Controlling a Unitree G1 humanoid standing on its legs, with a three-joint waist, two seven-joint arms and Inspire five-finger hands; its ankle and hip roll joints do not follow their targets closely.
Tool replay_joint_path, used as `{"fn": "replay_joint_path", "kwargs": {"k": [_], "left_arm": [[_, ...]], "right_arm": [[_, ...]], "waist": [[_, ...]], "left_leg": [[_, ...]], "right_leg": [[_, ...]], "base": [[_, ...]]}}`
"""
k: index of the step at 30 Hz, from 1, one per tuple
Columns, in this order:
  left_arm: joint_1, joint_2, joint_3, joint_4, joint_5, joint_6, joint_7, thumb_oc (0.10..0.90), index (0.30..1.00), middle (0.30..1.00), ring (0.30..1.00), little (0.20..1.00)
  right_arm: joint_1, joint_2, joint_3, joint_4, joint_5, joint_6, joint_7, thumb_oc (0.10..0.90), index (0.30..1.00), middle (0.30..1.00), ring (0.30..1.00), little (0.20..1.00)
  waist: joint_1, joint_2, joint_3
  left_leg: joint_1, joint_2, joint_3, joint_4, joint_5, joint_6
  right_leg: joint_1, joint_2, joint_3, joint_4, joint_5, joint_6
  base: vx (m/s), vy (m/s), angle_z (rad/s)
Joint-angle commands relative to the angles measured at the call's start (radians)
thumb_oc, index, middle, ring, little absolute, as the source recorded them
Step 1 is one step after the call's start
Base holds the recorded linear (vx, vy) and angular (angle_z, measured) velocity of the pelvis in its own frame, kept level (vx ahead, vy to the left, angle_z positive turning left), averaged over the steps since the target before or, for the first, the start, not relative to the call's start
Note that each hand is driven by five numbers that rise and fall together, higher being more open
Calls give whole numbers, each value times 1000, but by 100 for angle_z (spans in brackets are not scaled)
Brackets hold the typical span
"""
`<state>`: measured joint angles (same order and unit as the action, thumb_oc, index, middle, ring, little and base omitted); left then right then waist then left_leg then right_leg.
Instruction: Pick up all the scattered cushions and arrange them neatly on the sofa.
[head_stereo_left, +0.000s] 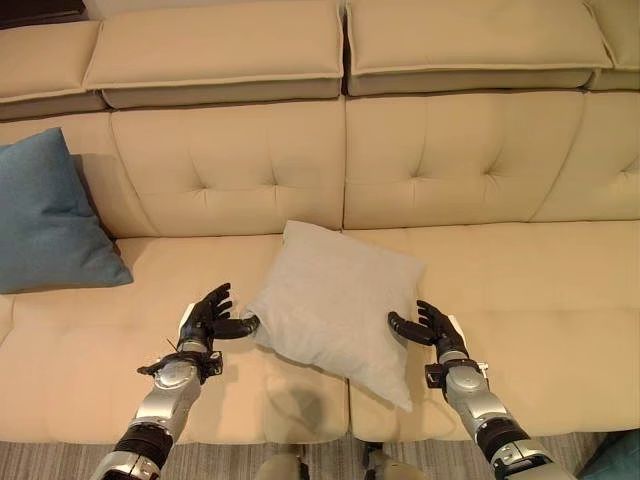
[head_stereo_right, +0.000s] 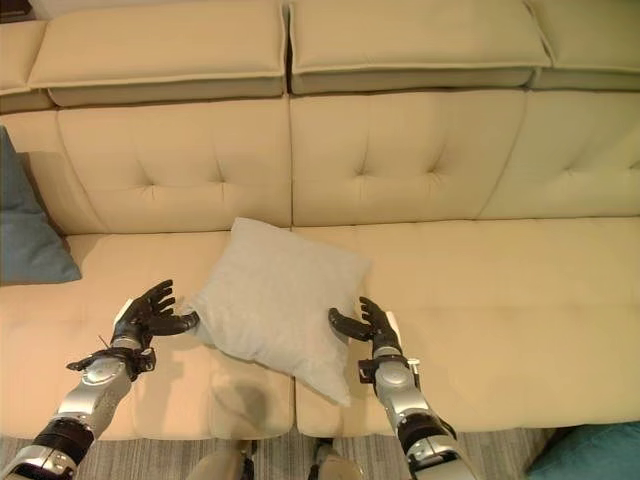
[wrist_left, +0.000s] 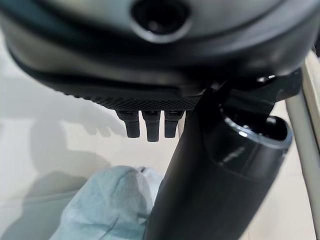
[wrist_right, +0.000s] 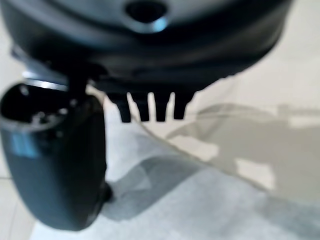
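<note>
The grey cushion (head_stereo_left: 338, 305) lies on the sofa (head_stereo_left: 520, 290) seat, turned so that it sits like a diamond, its top corner close to the tufted backrest and its lower corner reaching toward the seat's front edge, over the seam between two seat sections. It rests between the two robot hands. The left robot hand (head_stereo_left: 210, 317) is at the cushion's left corner: its thumb stretches out to that corner and seems to touch it, while the fingers (head_stereo_left: 217, 298) stand spread and raised, clear of the fabric. In the left wrist view the fingers (wrist_left: 151, 127) hang straight in a row, and the cushion's corner (wrist_left: 107, 202) shows past them beside the thumb. The right robot hand (head_stereo_left: 432, 325) is at the cushion's right edge, its thumb pointing at the edge and lying on or just beside it, its fingers loose and apart, wrapped round nothing. The right wrist view shows the same: straight fingers (wrist_right: 150, 106) above the cushion's pale cloth (wrist_right: 200, 200), with the thumb over that cloth.

A blue cushion (head_stereo_left: 50, 215) leans against the backrest at the sofa's far left, well apart from both hands. A teal cushion (head_stereo_right: 590, 455) lies on the floor at the lower right, only partly in view.

Counted: three cushions, one sofa, two robot hands.
</note>
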<state>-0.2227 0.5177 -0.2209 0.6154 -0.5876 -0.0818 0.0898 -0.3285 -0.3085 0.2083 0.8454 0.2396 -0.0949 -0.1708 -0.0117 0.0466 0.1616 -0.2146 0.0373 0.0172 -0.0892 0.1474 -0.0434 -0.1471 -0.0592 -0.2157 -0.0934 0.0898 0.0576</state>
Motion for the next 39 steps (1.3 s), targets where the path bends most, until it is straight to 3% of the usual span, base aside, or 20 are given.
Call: {"fn": "replay_joint_path", "kwargs": {"k": [1,5,9,12,18,21,27,35,39], "left_arm": [[-167,63,65,-30,-36,-116,-52,800,900,900,900,900],[-117,167,79,-74,-98,-97,-148,800,900,900,900,900],[-23,220,146,-167,-206,-94,-227,800,900,900,900,900],[6,226,178,-196,-219,-106,-225,800,900,900,900,900],[-23,125,183,-218,-159,-140,-124,800,900,900,900,900],[-76,21,117,-186,-52,-137,-50,800,900,900,900,900],[-131,-61,26,-105,97,-112,0,800,900,900,900,900],[-199,-102,-63,19,279,-78,42,800,900,900,900,900],[-194,-97,-61,30,328,-74,58,800,900,900,900,900]], "right_arm": [[-19,-57,31,-90,-33,-42,21,800,900,900,900,900],[2,-81,33,-102,-34,-36,51,800,900,900,900,900],[40,-94,26,-114,-38,-37,78,800,900,900,900,900],[58,-97,22,-118,-41,-41,86,800,900,900,900,900],[70,-84,-3,-117,-46,-39,68,800,900,900,900,900],[53,-55,-21,-151,-11,-43,43,800,900,900,900,900],[18,-11,-11,-210,52,-53,31,800,900,900,900,900],[6,33,30,-246,80,-57,27,800,900,900,900,900],[18,32,39,-251,59,-53,30,800,900,900,900,900]], "waist": [[1,3,-66],[8,13,-69],[17,18,-77],[21,16,-81],[24,7,-81],[14,-3,-67],[0,-11,-45],[-18,-30,-19],[-20,-40,-17]], "left_leg": [[46,-29,55,2,-132,-9],[65,-32,63,2,-142,-5],[96,-34,66,2,-154,-4],[111,-35,65,2,-158,-4],[131,-38,54,2,-163,-6],[125,-37,53,2,-164,-3],[106,-32,65,2,-162,2],[63,-29,82,2,-153,8],[55,-28,91,2,-154,12]], "right_leg": [[10,-26,29,6,-59,75],[27,-29,36,6,-62,79],[59,-33,36,6,-72,82],[76,-33,36,6,-78,83],[103,-35,24,6,-90,84],[93,-35,21,6,-84,86],[64,-35,31,6,-69,87],[9,-33,54,6,-45,88],[-3,-31,61,6,-40,89]], "base": [[21,37,-2],[8,9,0],[42,16,-1],[36,7,-1],[12,1,1],[-14,6,3],[-44,34,-1],[-43,38,-10],[-12,21,-3]]}}
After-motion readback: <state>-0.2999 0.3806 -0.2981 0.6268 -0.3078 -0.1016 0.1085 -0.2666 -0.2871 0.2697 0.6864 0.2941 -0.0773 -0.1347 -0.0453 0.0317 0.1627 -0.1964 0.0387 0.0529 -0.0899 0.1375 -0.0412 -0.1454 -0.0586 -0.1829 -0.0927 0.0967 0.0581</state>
